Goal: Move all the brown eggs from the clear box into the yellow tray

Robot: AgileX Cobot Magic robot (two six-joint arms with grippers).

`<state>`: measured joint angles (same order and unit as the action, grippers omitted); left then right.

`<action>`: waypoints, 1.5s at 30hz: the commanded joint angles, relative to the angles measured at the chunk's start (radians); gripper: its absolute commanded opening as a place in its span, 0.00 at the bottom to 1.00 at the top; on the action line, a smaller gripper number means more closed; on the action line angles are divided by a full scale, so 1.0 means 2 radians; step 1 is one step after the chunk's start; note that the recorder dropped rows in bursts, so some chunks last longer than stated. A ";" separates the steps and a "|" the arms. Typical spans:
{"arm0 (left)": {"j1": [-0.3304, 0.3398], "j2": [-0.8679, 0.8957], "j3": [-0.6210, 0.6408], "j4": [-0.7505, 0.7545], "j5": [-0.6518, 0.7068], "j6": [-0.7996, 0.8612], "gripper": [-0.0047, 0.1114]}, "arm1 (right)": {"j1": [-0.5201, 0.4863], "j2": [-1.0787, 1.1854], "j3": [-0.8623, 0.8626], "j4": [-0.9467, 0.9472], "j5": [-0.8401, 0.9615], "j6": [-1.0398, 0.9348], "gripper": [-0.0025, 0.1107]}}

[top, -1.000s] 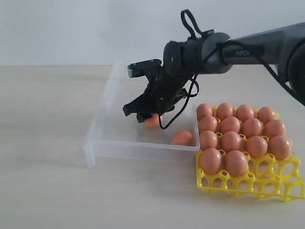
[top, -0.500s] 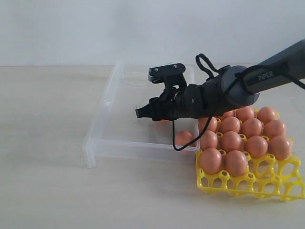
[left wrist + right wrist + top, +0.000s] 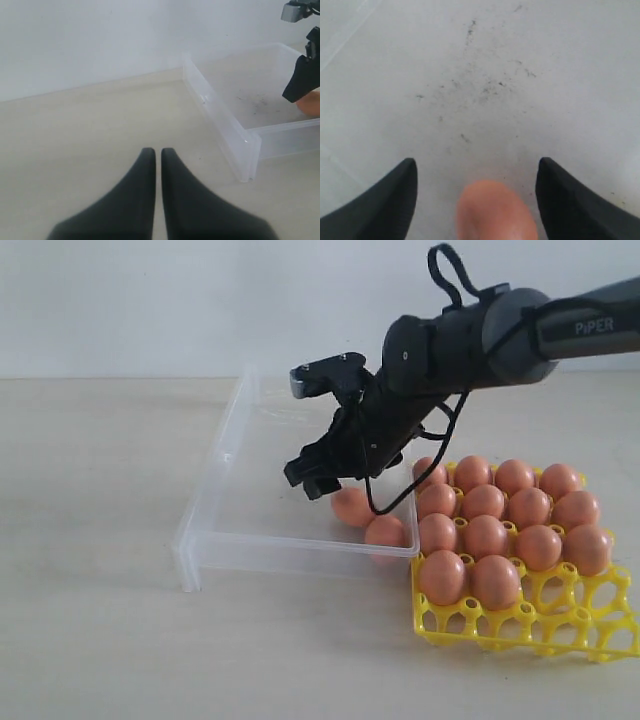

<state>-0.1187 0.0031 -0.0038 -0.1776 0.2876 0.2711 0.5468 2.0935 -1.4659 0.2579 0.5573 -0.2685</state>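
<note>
right gripper [image 3: 476,165] spread wide, holding nothing, fingers either side of a brown egg [image 3: 496,212] on the clear box [image 3: 215,510] floor, looks lined up to pinch it | second egg [image 3: 384,531] just beside | yellow tray [image 3: 590,625] near, two cells free | left gripper [image 3: 156,152] shut, empty, parked out of the way

You had the clear box [image 3: 215,500] lying flat and open-topped near the middle of the surface, its far wall close to the surface's far edge, with dark specks on its transparent floor. Two brown eggs [image 3: 352,506] lay on their sides in its near right corner, close together. The yellow tray [image 3: 560,625] sat just beside that corner, toward the surface's right edge, with fourteen eggs in its cells and two front right cells open.
</note>
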 commanded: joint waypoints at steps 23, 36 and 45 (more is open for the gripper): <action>-0.003 -0.002 0.002 0.001 -0.001 0.000 0.07 | -0.004 0.023 -0.080 -0.079 0.173 -0.210 0.54; -0.003 -0.002 0.002 0.001 -0.001 0.000 0.07 | -0.004 0.032 -0.080 -0.088 0.188 -0.260 0.53; -0.003 -0.002 0.002 0.001 -0.001 0.000 0.07 | 0.021 0.059 -0.080 -0.171 0.167 -0.267 0.53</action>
<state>-0.1187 0.0031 -0.0038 -0.1776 0.2876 0.2711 0.5686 2.2060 -1.6255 -0.0221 0.9179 -0.7843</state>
